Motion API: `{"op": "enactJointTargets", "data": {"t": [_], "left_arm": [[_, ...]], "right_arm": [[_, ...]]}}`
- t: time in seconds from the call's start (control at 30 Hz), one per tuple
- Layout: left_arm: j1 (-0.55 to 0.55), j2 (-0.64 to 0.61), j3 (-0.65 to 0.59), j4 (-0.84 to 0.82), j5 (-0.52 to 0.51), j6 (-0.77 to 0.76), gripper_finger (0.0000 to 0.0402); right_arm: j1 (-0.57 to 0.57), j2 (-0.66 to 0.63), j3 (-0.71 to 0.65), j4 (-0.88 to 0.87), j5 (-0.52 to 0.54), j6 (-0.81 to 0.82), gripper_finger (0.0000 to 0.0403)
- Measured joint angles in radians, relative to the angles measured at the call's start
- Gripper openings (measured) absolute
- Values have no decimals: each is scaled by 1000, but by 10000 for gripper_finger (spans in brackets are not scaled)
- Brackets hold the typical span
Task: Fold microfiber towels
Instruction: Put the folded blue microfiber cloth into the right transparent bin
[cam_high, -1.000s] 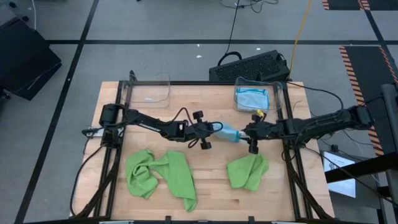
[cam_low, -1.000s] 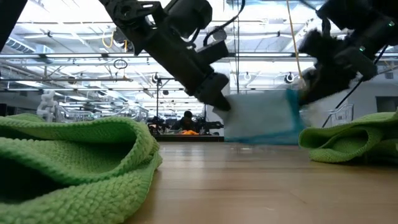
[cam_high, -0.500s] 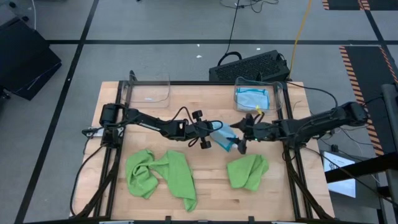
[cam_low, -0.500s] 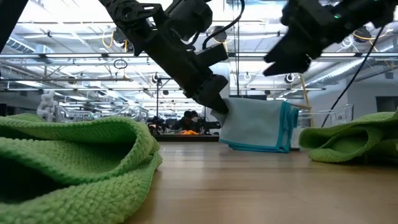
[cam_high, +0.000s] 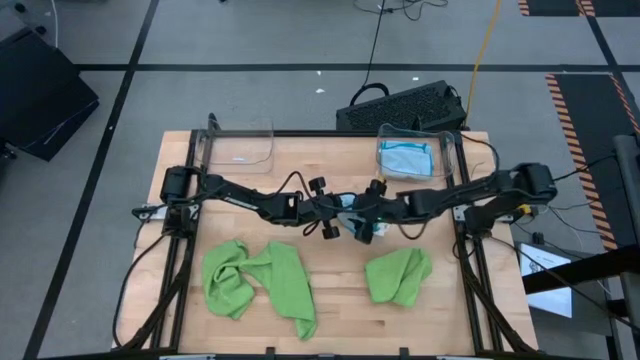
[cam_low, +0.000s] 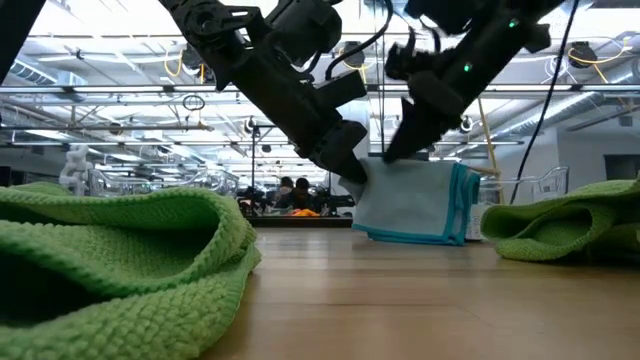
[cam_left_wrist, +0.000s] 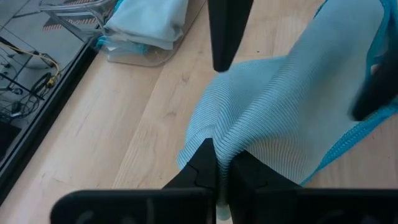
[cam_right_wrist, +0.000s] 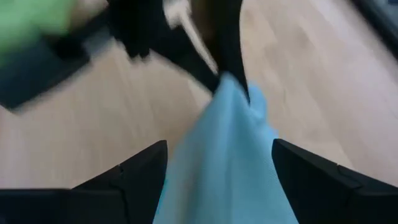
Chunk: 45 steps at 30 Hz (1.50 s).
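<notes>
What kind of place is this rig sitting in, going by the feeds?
Probably a large industrial hall or lab, not a home. The low view shows a high ceiling of trusses and strip lights with distant people; from above, grey floor with hazard-striped tape surrounds the wooden table.

My right gripper (cam_high: 366, 222) lets go of the blue towel (cam_low: 412, 202), opens wide and swings in from the right to straddle it beside the left gripper (cam_high: 345, 208); towel drops from mid-air, its bottom edge now on the table (cam_high: 340, 265)
</notes>
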Motion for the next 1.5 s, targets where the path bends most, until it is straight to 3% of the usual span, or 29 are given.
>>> {"op": "enactJointTargets", "data": {"t": [0.13, 0.37, 0.63, 0.83, 1.03, 1.2, 1.33, 1.5], "left_arm": [[0, 0, 0, 1, 4, 0, 11], [-1, 0, 0, 8, 15, 6, 13], [0, 0, 0, 8, 16, 3, 10], [-2, 0, 0, 8, 29, -4, 20], [-5, 0, 0, 14, 37, -35, 68], [-11, -1, 0, 4, 35, -81, 134], [-11, -2, 0, 5, 34, -98, 178], [-11, -2, 0, 7, 37, -111, 201]], "right_arm": [[-23, 52, 12, -25, -77, -6, 264], [-36, 86, 12, -24, -72, -11, 219], [-63, 86, 12, -36, -85, -6, 103], [-63, 75, 12, -137, -102, -21, 13], [-71, -11, 12, -298, -91, -144, 14], [-91, -166, 12, -435, -38, -248, 8], [-118, -291, 12, -511, 30, -379, 9], [-185, -417, 20, -599, 166, -525, 9]]}}
